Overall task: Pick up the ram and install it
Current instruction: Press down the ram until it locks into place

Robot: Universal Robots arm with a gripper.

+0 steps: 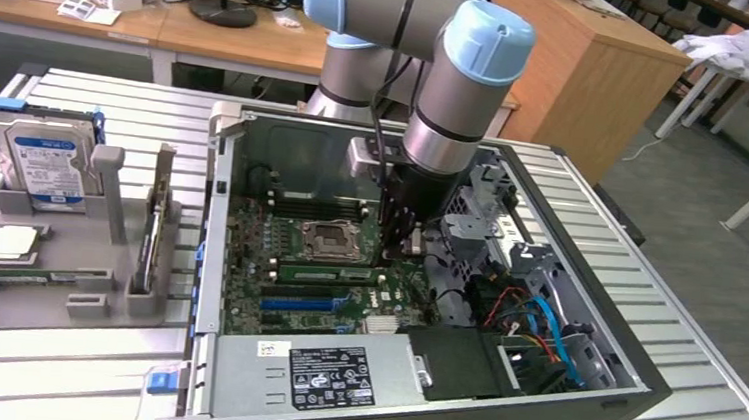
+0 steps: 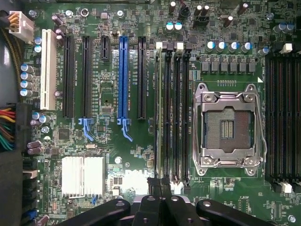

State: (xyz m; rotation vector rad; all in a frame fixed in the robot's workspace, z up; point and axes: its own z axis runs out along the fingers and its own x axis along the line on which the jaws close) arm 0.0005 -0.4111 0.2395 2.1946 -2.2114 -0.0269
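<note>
The green ram [image 1: 323, 271] stands in the slot beside the empty chip socket [image 2: 229, 123]. The fingers [image 2: 154, 190] are squeezed tight together over one end of it. I think it is best to press straight down, gently, until the white clips [image 2: 160, 45] snap. White letters on the board [image 2: 108, 101] look like DELL

counter [image 1: 102, 108]: slatted metal top
exterior view's left, on counter: grey parts holder [image 1: 33, 299]
middle, on counter: open computer case [image 1: 533, 408]
</note>
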